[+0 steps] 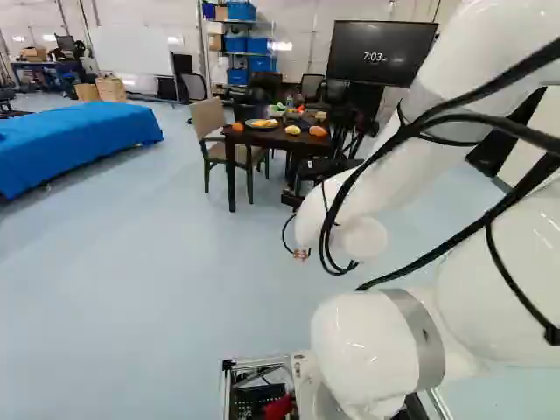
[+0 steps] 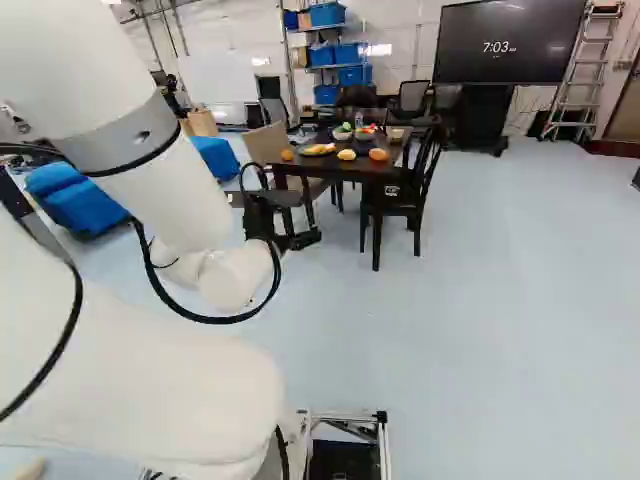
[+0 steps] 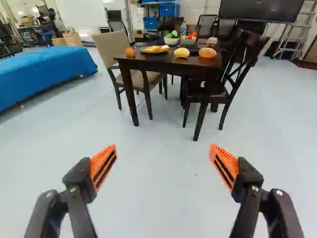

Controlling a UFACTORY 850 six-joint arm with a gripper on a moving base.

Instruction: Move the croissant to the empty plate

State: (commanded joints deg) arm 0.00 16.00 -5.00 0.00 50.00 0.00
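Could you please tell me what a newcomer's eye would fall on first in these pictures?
Probably the big white arm, looming at the right of the left base view and the left of the right base view. Next, the open claw with its bright orange pads, in the foreground of the wrist view. Beyond it, the dark table bearing food, with a vivid blue cover at the left of the left base view.

A beige chair (image 3: pixel 112 48) and a dark chair (image 2: pixel 398 205) stand beside the table (image 3: pixel 153 65); a bottle (image 3: pixel 183 29) and two bowls (image 3: pixel 171 41) are on it, a screen (image 2: pixel 515 42) behind it, a blue cloth (image 1: pixel 79 136) well apart.
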